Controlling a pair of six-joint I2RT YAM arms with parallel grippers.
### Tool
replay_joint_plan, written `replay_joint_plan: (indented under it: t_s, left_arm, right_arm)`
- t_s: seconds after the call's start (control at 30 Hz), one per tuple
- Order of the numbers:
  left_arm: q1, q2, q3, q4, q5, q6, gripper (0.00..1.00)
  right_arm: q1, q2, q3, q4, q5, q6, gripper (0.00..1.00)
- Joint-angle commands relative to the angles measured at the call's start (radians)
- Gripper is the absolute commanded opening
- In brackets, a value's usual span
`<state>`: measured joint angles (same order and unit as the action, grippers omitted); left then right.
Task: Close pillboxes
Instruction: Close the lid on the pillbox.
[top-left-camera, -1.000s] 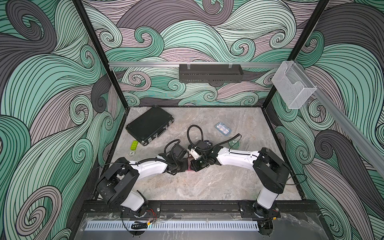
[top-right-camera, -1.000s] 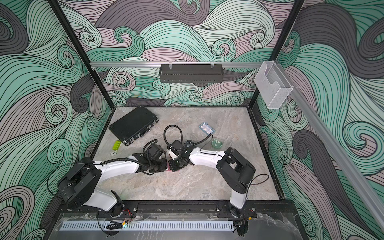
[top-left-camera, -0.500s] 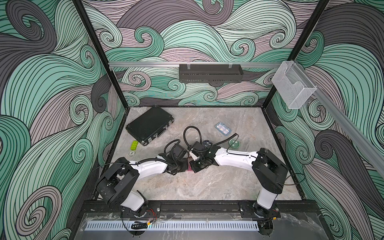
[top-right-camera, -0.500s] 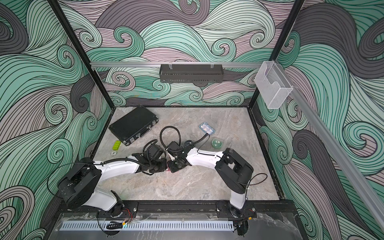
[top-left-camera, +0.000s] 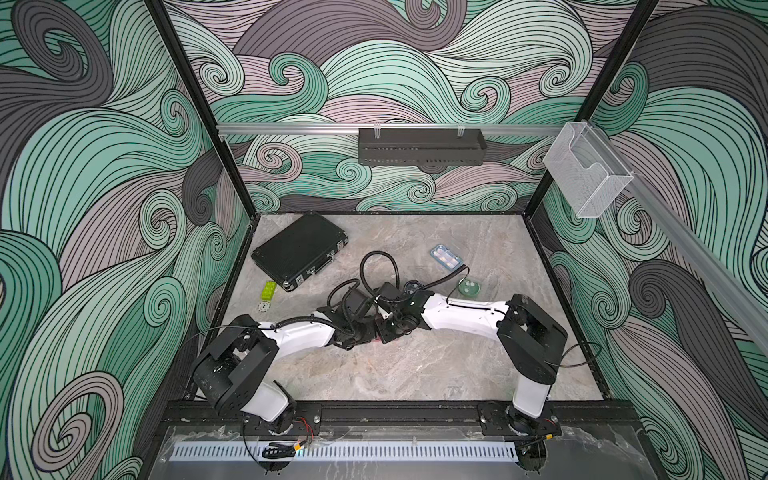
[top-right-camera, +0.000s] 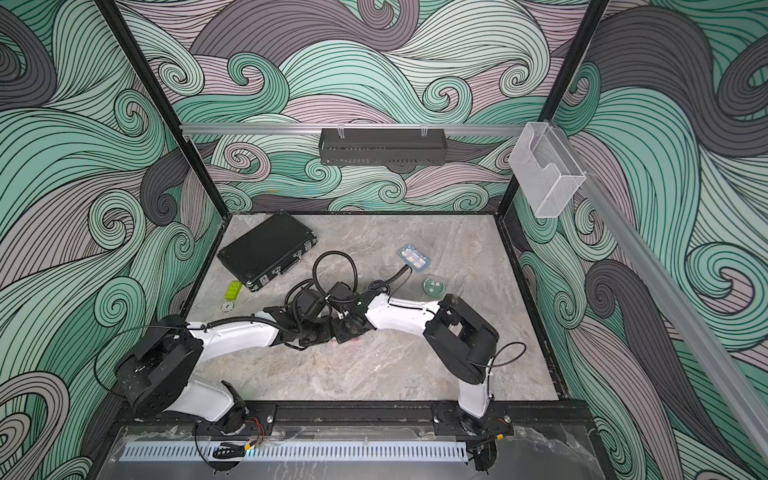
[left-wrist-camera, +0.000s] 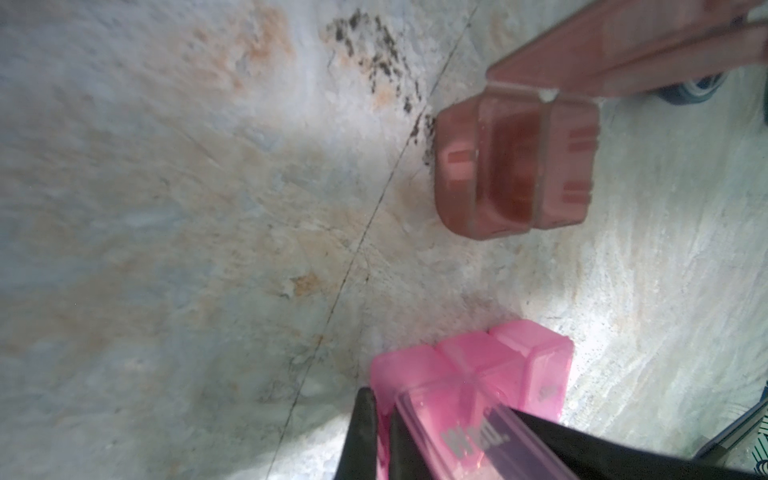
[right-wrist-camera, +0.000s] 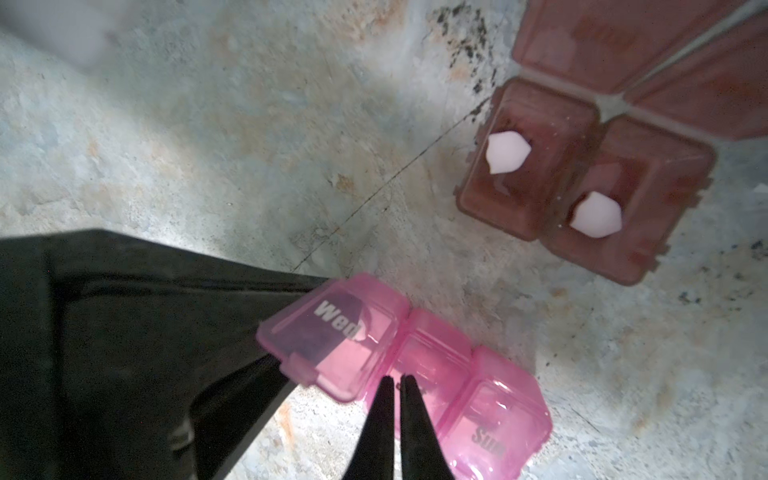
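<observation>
The pink pillbox (right-wrist-camera: 436, 357) lies on the stone-pattern table (right-wrist-camera: 208, 124), just under the place where both arms meet. It is thin, half-clear plastic, so I judge it very light and smooth. It will slide under a sideways push, and each small hinged lid wants a short press straight down near its front tab, not near the hinge.

The left gripper (left-wrist-camera: 436, 419) pinches the end cell marked "Wed", which should keep the box from sliding. The right gripper (right-wrist-camera: 394, 399) has its fingers pressed together with nothing between them, tips at the middle cell; whether they touch the lid I cannot tell.

Near the pink pillbox, but apart from it, stands the brown pillbox (right-wrist-camera: 582, 183), both lids thrown back and one white pill (right-wrist-camera: 507, 151) in each cell. Farther behind the pink pillbox are the dark-blue round box (top-left-camera: 412, 286), the green round box (top-left-camera: 470, 287) and the light-blue box (top-left-camera: 446, 258). The black case (top-left-camera: 299, 255) is behind it to the left, well apart. The left gripper crowds the "Wed" end, so room for pressing is small.
</observation>
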<state>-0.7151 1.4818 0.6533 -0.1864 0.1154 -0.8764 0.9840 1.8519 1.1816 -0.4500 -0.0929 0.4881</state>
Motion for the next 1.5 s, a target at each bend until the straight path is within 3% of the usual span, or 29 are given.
replay_joint_plan:
  t_s: [0.0, 0.27, 1.27, 1.47]
  left_arm:
    - [-0.002, 0.015, 0.012, 0.043, 0.002, -0.038, 0.00]
    - [-0.003, 0.014, 0.017, 0.045, 0.001, -0.045, 0.00]
    - [-0.003, 0.040, 0.023, 0.052, 0.009, -0.054, 0.00]
    - [-0.003, 0.028, 0.031, 0.033, 0.000, -0.047, 0.00]
  right_arm:
    - [0.041, 0.078, -0.067, -0.181, 0.055, 0.027, 0.05]
    - [0.043, 0.098, -0.083, -0.174, 0.044, 0.054, 0.00]
    - [0.088, 0.204, -0.067, -0.204, 0.134, 0.106, 0.00]
    - [0.087, 0.123, -0.134, -0.165, 0.112, 0.122, 0.00]
